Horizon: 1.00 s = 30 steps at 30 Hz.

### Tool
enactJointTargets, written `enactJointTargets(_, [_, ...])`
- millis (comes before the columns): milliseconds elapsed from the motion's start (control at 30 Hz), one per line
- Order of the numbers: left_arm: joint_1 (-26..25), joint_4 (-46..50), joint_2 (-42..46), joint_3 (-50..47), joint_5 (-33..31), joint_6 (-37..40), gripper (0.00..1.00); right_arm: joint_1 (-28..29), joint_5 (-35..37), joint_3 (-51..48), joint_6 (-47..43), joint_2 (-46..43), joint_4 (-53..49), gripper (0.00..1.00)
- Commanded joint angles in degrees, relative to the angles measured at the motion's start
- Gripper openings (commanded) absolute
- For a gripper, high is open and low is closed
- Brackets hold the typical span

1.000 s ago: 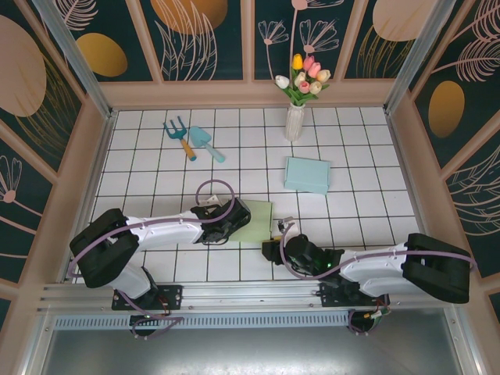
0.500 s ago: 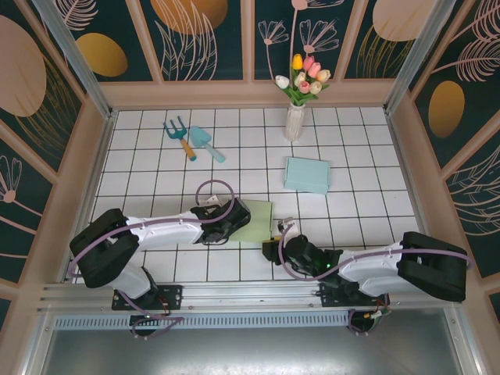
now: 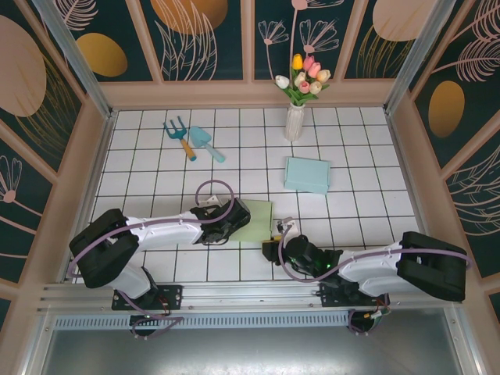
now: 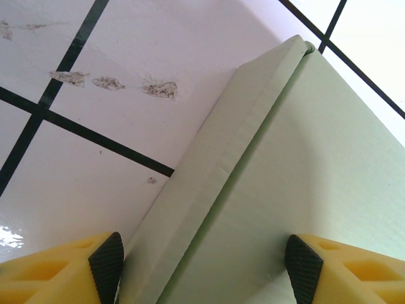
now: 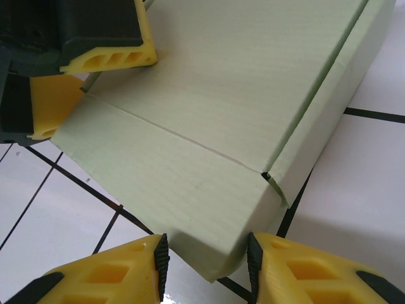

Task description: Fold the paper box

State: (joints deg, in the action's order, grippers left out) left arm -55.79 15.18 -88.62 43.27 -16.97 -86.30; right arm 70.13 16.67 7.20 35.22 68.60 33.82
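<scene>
1. Paper box (image 3: 260, 223), pale green, is lying on the white tiled desk (image 3: 141, 168) near its front edge, between your two arms.
2. Your left jaws are standing wide and gripping the box across its folded-up side wall. One black pad (image 4: 107, 259) is touching the wall's outer face and the other is pressing on the panel inside it.
3. Your right jaws are standing narrower and open around the box's near corner, with a black pad (image 5: 162, 253) on each side of it.
4. A pale blue box (image 3: 307, 174) is sitting well apart, farther back on the desk.
</scene>
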Motion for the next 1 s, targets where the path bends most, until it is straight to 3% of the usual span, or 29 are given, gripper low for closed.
enactJointTargets(0, [0.2,8.96,-4.19,-4.24,3.0,-0.36,0.71,0.5,0.75,-0.26,-2.14,1.35,4.04,0.41])
enactJointTargets(233, [0.16,8.45,-4.37,-4.51,3.52,-0.34,0.71,1.6,1.85,0.05,-4.63,5.37,7.29,0.41])
enactJointTargets(600, [0.24,8.92,-3.85,-4.75,2.95,-0.31,0.71,4.13,5.98,5.07,-1.91,7.87,-1.27,0.42])
enactJointTargets(967, [0.18,8.53,-4.19,-4.88,3.17,-0.27,0.71,-0.29,5.41,4.31,1.22,4.62,-3.09,0.42])
